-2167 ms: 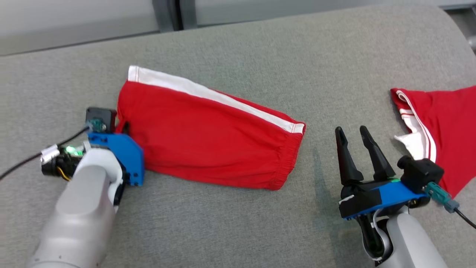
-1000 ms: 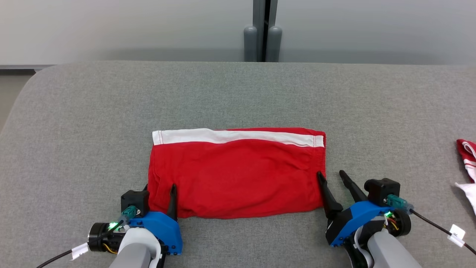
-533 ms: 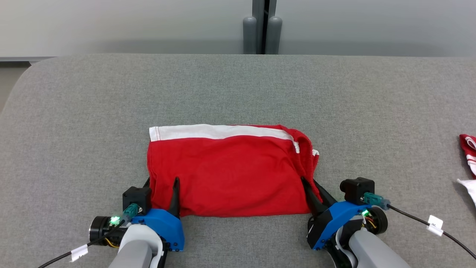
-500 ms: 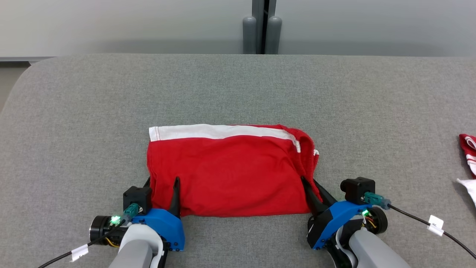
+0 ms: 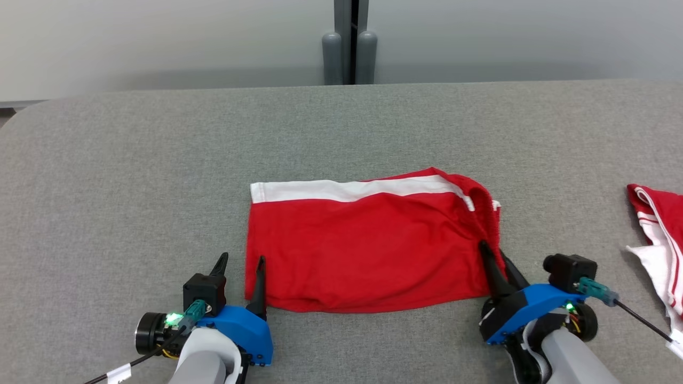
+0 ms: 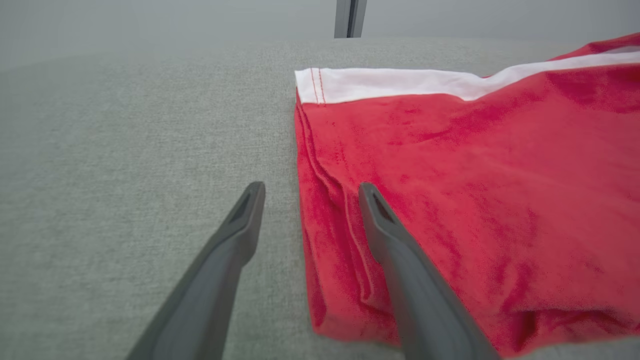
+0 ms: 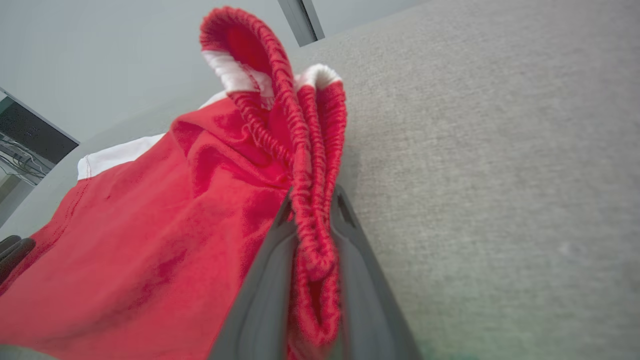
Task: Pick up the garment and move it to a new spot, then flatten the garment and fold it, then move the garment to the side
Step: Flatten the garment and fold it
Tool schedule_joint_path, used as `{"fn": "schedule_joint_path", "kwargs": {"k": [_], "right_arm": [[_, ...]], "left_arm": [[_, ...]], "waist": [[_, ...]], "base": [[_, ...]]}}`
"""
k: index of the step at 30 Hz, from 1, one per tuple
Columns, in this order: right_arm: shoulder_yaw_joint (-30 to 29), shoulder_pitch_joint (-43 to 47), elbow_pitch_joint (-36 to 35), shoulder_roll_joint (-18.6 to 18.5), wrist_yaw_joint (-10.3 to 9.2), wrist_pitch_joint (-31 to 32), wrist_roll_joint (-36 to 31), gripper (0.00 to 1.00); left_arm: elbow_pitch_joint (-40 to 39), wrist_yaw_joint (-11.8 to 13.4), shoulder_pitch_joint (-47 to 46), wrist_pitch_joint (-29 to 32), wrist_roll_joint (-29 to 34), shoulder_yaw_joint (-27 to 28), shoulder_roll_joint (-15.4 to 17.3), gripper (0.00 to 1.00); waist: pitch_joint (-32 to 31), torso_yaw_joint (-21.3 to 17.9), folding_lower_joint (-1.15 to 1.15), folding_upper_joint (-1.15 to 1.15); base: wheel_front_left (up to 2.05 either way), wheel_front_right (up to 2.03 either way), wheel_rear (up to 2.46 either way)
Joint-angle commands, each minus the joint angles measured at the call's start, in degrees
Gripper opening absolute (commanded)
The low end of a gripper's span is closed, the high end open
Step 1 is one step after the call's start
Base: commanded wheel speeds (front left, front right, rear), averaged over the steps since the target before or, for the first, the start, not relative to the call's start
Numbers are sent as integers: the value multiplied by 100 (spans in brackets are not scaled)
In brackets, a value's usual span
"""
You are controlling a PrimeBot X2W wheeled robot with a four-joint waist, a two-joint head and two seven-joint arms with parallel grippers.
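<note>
Folding looks unfinished: the right gripper (image 5: 492,250) pinches the red white-striped cloth shorts (image 5: 368,245), while the open left gripper (image 5: 241,258) probably must close on them before folding them further.

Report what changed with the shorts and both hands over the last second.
The right hand closed on the right edge of the shorts, and that end bunched up into a hump. The left hand stayed open, straddling the left edge. The second red garment at the far right did not move. The shifted framing is the camera turning.
</note>
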Motion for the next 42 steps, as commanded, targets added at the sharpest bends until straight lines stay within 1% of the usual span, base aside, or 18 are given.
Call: {"fn": "schedule_joint_path", "kwargs": {"k": [1,3,6,10,12,15,19,22,26,27,28,29,32,34,37,38,39,42], "right_arm": [[-129,104,-58,-109,-2,-3,-38,0],[-279,173,-96,-173,-2,-3,-88,0],[-354,164,-304,-144,-1,-4,-21,0],[-77,79,-673,-47,-1,-3,166,0],[190,25,-853,9,-1,-1,339,0],[616,-45,-1110,55,-1,100,647,0],[1078,-162,-1327,73,-1,256,879,0],[1291,-275,-1205,83,-1,355,818,0],[1454,-460,-805,90,-1,394,661,0],[1511,-511,-719,91,-1,381,681,6],[1556,-556,-661,91,-1,340,778,39],[1620,-607,-613,91,-1,312,825,100],[1893,-700,-627,90,-1,193,1114,100],[2059,-759,-642,85,-1,117,1230,100],[1949,-869,-453,76,-1,14,961,100],[1816,-884,-379,77,-1,1,808,100],[1550,-893,-375,78,-1,-8,623,100],[541,-613,-558,75,-1,-8,-227,100]], "left_arm": [[-43,-3,73,-26,28,16,-10,100],[-77,-14,121,-26,37,8,-35,100],[-83,-11,166,-26,46,-14,-72,100],[-59,-29,157,-26,54,-44,-108,100],[-38,-39,139,-26,65,-66,-121,100],[-8,-43,146,-26,60,-84,-147,100],[34,-67,201,-26,58,-129,-182,100],[68,-82,237,-26,41,-144,-198,100],[85,-93,267,-26,48,-214,-224,100],[91,-92,276,-26,48,-220,-228,100],[86,-81,277,-26,51,-231,-232,100],[82,-78,277,-27,58,-237,-234,100],[49,-42,288,-27,59,-238,-241,100],[28,-34,296,-27,55,-217,-243,100],[-83,2,295,-26,103,-182,-244,100],[-132,16,298,-26,123,-176,-243,100],[-179,28,313,-27,137,-153,-242,100],[-325,117,322,-27,230,-93,-222,100]], "waist": [[-63,-97,0,-1],[-89,-169,0,-1],[-103,-240,0,-1],[-99,-218,0,-1],[-92,-138,0,-1],[-85,40,0,-1],[-85,367,0,-1],[-82,633,0,-1],[-69,968,0,-1],[-65,1031,0,-1],[-65,1084,0,-1],[-65,1123,0,-1],[-73,1168,0,-1],[-98,1122,0,-1],[-143,986,0,-1],[-152,933,0,-1],[-165,861,0,-1],[-201,654,0,-1]], "base": [[0,0,0],[0,0,0],[0,0,0],[0,0,0],[0,0,0],[0,0,0],[0,0,0],[0,0,0],[0,0,0],[0,0,0],[0,0,0],[0,0,0],[0,0,0],[0,0,0],[0,0,0],[0,0,0],[0,0,0],[0,0,0]]}}
